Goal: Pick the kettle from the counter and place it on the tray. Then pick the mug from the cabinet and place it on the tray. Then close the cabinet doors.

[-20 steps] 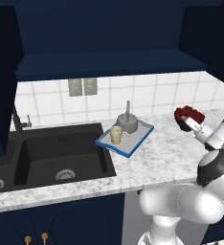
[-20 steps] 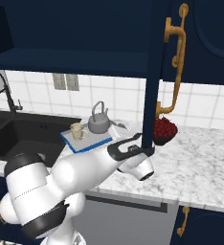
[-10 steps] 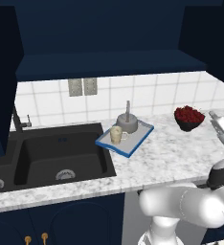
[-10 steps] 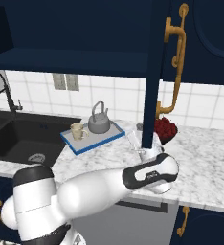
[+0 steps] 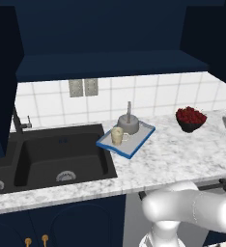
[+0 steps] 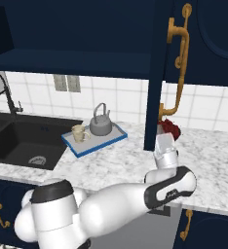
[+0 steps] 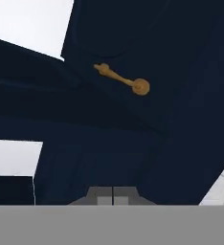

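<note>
Kettle (image 6: 101, 127) and mug (image 6: 78, 133) are both on the tray (image 6: 117, 138) already, so I've got the jaws pressed together, just below the open right cabinet door (image 6: 157, 73), its gold handle (image 6: 177, 73) running vertically above.

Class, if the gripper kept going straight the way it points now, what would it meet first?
Probably the navy cabinet door just below its gold handle; depth is hard to judge. The gripper is shut.

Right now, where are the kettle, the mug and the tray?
kettle (image 6: 101, 127), right base view, on its grey domed body.
mug (image 5: 117, 136), left base view, on its cream side wall.
tray (image 5: 139, 141), left base view, on the bare grey floor near its blue rim.
</note>
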